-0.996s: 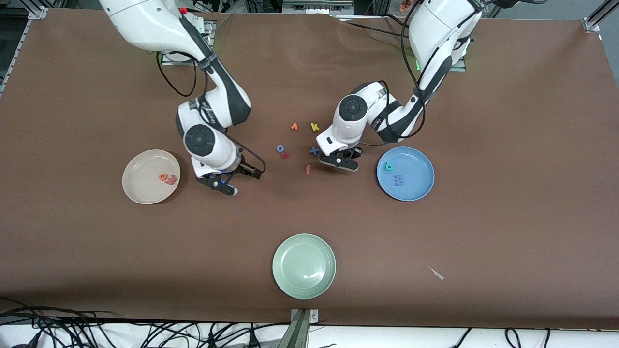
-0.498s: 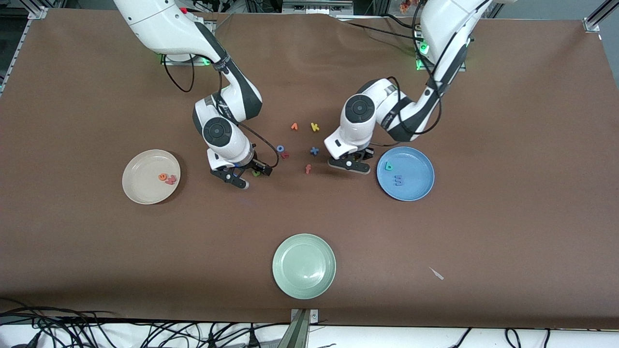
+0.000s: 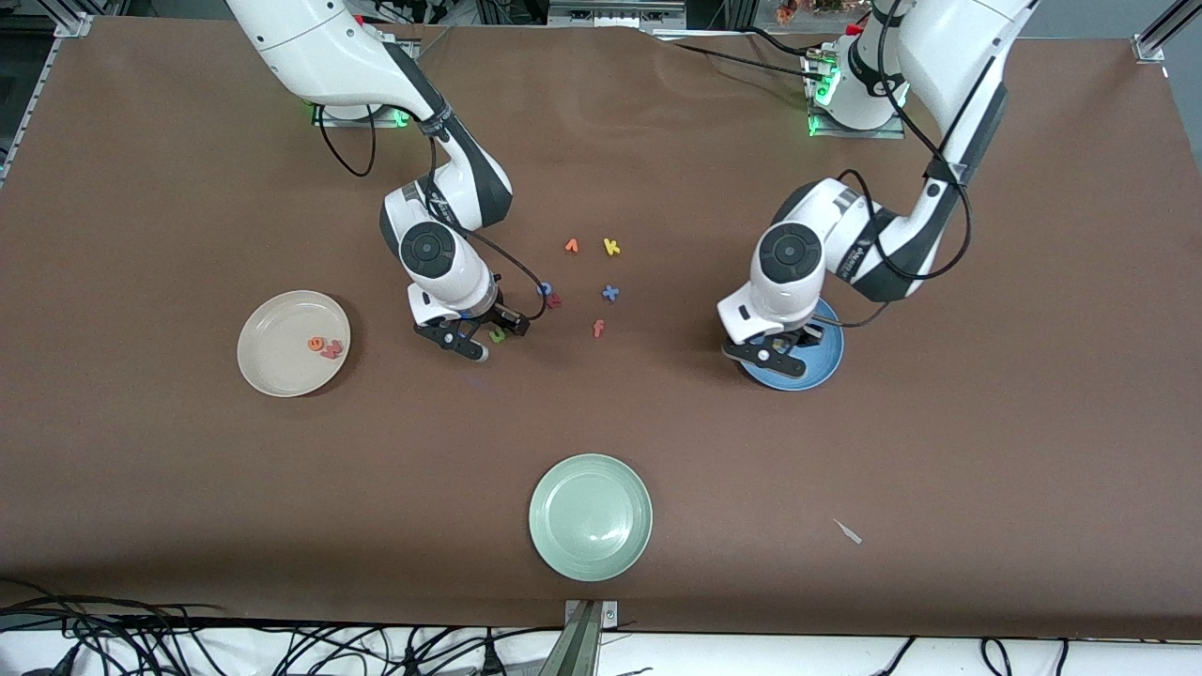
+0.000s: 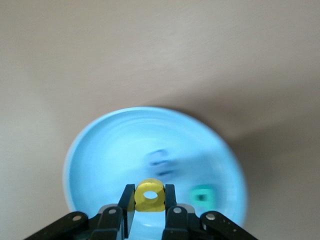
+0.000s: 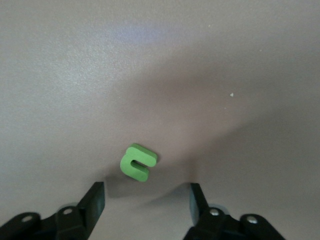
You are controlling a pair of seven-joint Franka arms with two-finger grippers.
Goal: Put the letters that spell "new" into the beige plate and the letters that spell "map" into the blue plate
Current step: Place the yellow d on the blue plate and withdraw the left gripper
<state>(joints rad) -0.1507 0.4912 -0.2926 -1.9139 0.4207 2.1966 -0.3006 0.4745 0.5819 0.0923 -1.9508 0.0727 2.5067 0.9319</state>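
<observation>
Yellow a (image 4: 149,195) now clamped in left gripper (image 4: 149,210), carried from the loose letters to over blue plate (image 3: 831,361); teal p (image 4: 201,195) and blue m (image 4: 161,161) already in it, so "map" lacks only a drop. Right gripper (image 5: 147,200) moved off beside beige plate (image 3: 272,371), down over green n (image 5: 138,162), fingers spread and narrowing, nothing gripped yet. Orange e (image 3: 316,344), pinkish-red w (image 3: 331,351) in beige plate. Blue plate mostly hidden in front view; m smeared in left wrist view
</observation>
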